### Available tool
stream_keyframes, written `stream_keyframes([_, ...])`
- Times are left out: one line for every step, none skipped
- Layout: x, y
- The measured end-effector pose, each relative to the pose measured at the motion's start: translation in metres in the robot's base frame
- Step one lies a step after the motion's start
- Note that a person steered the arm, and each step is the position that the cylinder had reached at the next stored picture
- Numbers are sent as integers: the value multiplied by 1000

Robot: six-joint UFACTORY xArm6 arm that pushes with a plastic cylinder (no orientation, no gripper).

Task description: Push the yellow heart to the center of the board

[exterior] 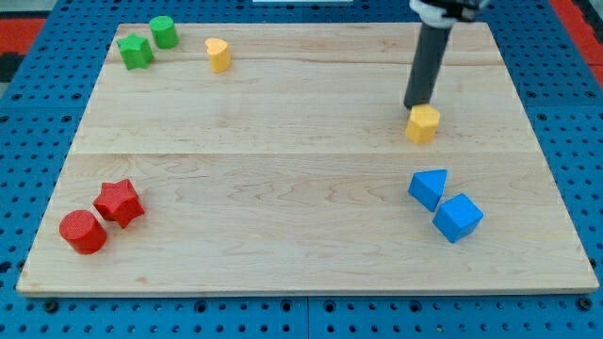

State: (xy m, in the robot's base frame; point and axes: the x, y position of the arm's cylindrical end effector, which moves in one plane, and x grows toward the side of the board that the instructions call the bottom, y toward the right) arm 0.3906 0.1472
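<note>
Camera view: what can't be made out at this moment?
- My tip: whether it touches the yellow block right below it is unclear.
- Arm above the rod: cut off by the view's top edge.
- Yellow heart: its shape is hard to confirm at this size.

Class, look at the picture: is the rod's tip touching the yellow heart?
No: my tip sits beside the yellow hexagonal block at the view's right, while the yellow heart lies far left.
</note>
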Motion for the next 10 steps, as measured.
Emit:
stream_keyframes([73,3])
stream_keyframes([13,-3])
stream_keyframes([-47,-79])
stream_keyframes([-61,-210])
stream_keyframes([-92,-323])
stream_keyframes([-143,-312])
stream_keyframes([-122,-217])
stream_keyframes([-113,-177])
stream_keyframes([-172,-177])
stream_keyframes([-110,-145])
